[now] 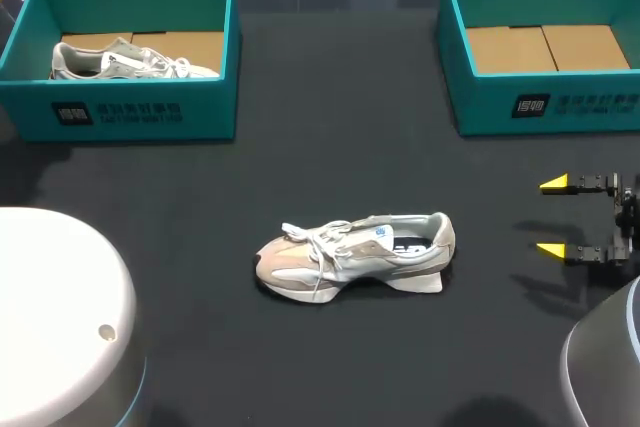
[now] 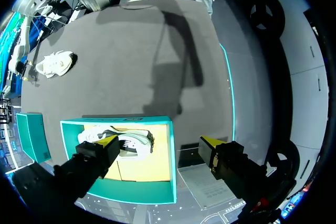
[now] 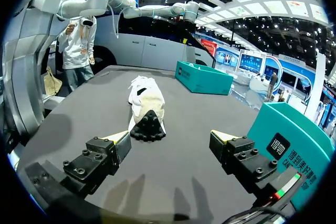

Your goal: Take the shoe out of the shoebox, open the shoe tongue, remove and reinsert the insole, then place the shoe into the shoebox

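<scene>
Black table (image 1: 330,97) spans the whole scene. Two teal shoeboxes sit at its far edge, well apart: L shoebox (image 1: 130,112) at far left, R shoebox (image 1: 545,107) at far right, the latter showing only its brown cardboard floor. The shoe (image 1: 350,255) (beige/grey trainer w/ white laces) lies out on the table near the middle, between the boxes but closer to the robot. It stands upright on its sole, toe toward the left, heel toward the right, dark insole visible thru the opening. A second shoe (image 1: 125,60), pale grey, lies inside the L shoebox along its left-front part. R gripper (image 1: 551,217) is low over the table, to the right of the shoe's heel and well apart from it. Its fingers are spread wide w/ nothing between them, and its wrist view looks at the heel and outsole straight ahead. L gripper (image 2: 160,142) hangs above the L shoebox, fingers likewise wide apart, holding nothing.
</scene>
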